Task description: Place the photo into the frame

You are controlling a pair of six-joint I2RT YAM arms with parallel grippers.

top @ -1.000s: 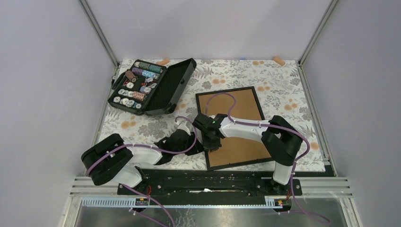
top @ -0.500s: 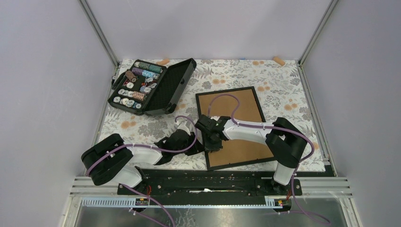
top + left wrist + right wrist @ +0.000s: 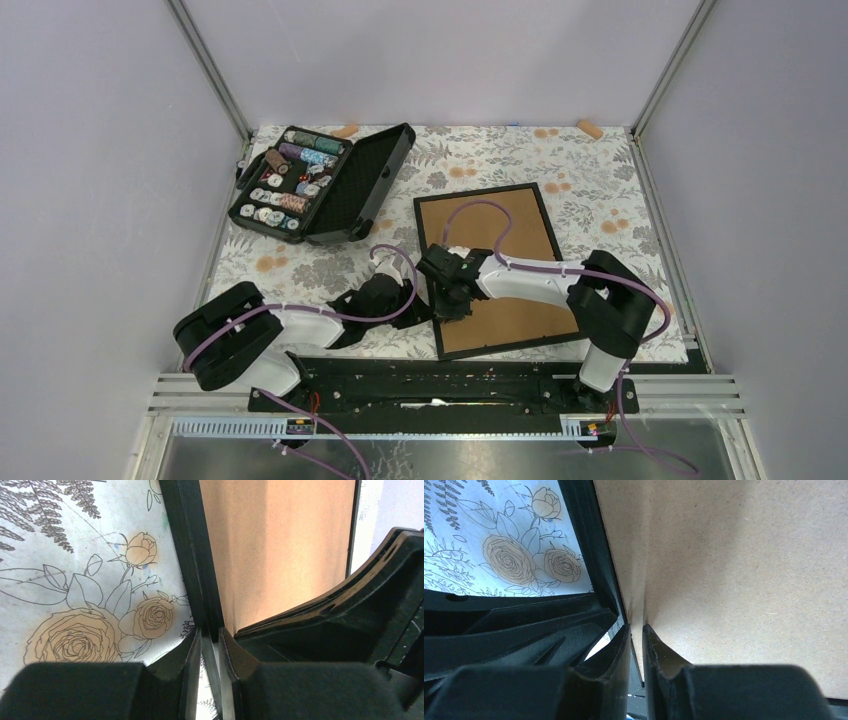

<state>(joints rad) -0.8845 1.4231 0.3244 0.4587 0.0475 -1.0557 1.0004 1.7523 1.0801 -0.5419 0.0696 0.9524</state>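
The frame lies face down on the flowered table, its brown board back upward. My left gripper is at the frame's left edge. In the left wrist view it is shut on the black frame rail. My right gripper sits just inside that same edge. In the right wrist view its fingers are closed on the edge of the brown board, beside the black rail. The photo is hidden.
An open black case of poker chips lies at the back left. Two small orange pieces lie along the back edge. Grey walls enclose the table on three sides.
My right arm has shifted slightly nearer and to the right along the frame's left edge. The left arm and the frame have stayed where they were.
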